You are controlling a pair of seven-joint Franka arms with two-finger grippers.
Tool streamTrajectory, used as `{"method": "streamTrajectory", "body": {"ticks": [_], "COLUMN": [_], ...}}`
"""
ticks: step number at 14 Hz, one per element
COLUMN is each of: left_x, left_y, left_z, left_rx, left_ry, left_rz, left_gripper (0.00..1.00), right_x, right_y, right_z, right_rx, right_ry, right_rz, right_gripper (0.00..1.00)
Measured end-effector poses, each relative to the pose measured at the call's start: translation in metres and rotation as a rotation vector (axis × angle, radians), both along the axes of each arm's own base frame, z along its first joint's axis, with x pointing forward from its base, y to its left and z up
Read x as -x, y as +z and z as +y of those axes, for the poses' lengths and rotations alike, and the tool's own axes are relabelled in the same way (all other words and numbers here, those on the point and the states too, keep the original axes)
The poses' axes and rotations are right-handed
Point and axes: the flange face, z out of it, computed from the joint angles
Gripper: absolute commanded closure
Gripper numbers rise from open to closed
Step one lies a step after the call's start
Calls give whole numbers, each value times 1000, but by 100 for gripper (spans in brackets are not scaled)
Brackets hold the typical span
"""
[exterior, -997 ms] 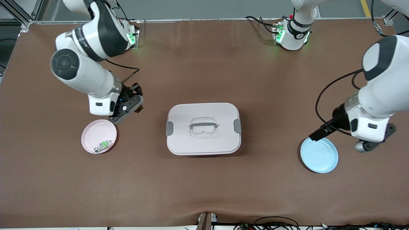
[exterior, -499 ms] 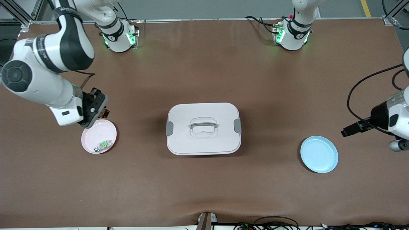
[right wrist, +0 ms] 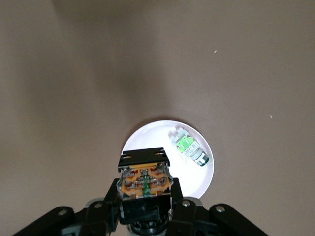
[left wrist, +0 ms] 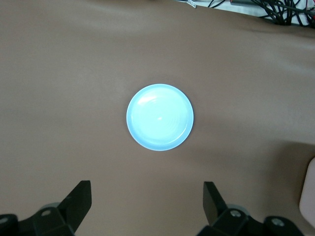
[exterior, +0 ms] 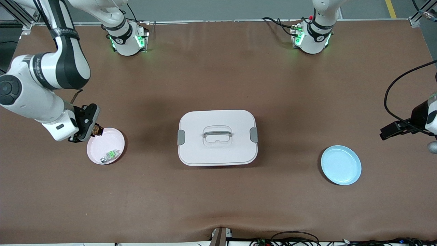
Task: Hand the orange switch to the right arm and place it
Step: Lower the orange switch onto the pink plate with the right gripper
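Handover: done, as I judge it. My right gripper (exterior: 91, 127) has the orange switch (right wrist: 145, 180); my left gripper (left wrist: 146, 204) has nothing.
Right gripper: my fingers are clamped on the black body of the orange switch, its orange-tan face turned up toward my wrist camera.
Switch position: in the air over the rim of the pink plate (exterior: 99, 150), on the side toward my right arm's base.
Plate contents: a small green-and-silver part (exterior: 110, 156) already lies in the pink plate, on its side nearer the front camera.
Left gripper: jaws spread wide and empty, up over the bare table near the blue plate (exterior: 341, 165); this arm is still drawing back.
Blue plate: nothing in it.
Middle of table: white lidded box (exterior: 217, 137), lid on, untouched.
Left to do: lower the switch into the pink plate clear of the green part, let go, lift away.
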Motion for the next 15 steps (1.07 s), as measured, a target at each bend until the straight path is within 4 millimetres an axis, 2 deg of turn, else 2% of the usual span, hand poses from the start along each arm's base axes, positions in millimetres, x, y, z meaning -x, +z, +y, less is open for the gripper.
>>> {"method": "streamTrajectory", "body": {"ticks": [3, 5, 8, 11, 15], "left_x": [10, 19, 36, 58, 88], "left_y": [16, 26, 35, 44, 50], "left_z": [-10, -28, -52, -48, -48], "left_rx": [-16, -32, -9, 5, -14], "left_ry": [-17, -39, -46, -79, -94], "left_rz": [-5, 7, 29, 42, 49], "left_gripper": [0, 0, 0, 0, 0], "right_x": [11, 21, 31, 42, 44], "right_y": [-38, -60, -81, -115, -165], "right_z": [-24, -34, -44, -57, -80], "right_rx": [1, 3, 23, 33, 41], "right_ry": [31, 31, 35, 32, 35], "right_rz": [-34, -48, -73, -83, -107], "right_gripper": [100, 100, 100, 100, 100]}}
